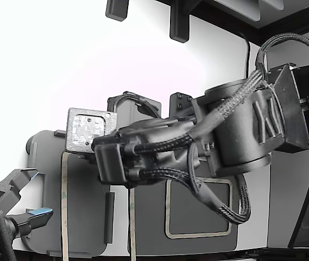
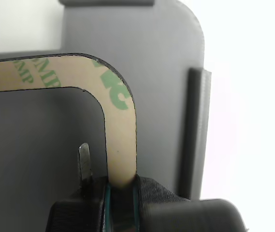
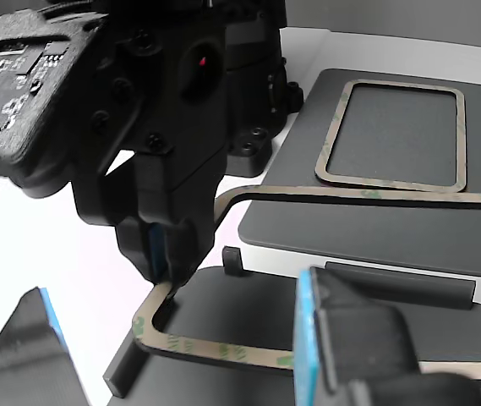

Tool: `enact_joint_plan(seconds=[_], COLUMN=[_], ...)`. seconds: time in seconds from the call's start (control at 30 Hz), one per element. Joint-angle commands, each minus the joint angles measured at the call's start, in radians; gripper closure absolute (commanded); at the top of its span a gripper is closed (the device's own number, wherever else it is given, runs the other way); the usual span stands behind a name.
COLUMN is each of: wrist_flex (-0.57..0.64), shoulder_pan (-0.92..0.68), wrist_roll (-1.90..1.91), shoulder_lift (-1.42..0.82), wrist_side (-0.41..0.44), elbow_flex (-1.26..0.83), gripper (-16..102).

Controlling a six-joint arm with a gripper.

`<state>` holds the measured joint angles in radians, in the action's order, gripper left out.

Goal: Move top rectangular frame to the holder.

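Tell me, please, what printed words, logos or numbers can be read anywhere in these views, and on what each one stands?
"MP": green letters, cut off at the edge, on the beige top rectangular frame held in the gripper; the green marks beside them are too partial to read.
Raised logo on the arm's dark housing: possibly a letter, not legible.
Circuit board markings: too small to read.
The holder shows no text.

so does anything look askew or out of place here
Nothing is damaged. The frame pinched in the gripper is not seated in the holder: in the other view it slants across the holder's edge. The second frame lies flat on the mat.
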<state>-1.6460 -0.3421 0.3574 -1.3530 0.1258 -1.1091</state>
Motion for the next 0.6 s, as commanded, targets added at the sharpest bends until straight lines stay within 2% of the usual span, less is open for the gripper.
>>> enact_joint_plan(seconds=[0.0, 0.57], wrist_flex=[-0.008, 0.000], shoulder_pan=[0.032, 0.069], wrist_roll=[-0.009, -0.021], shoulder_lift=[0.014, 0.164], wrist_side=[-0.002, 0.021], elbow_flex=[0.057, 0.156], gripper=[97, 97])
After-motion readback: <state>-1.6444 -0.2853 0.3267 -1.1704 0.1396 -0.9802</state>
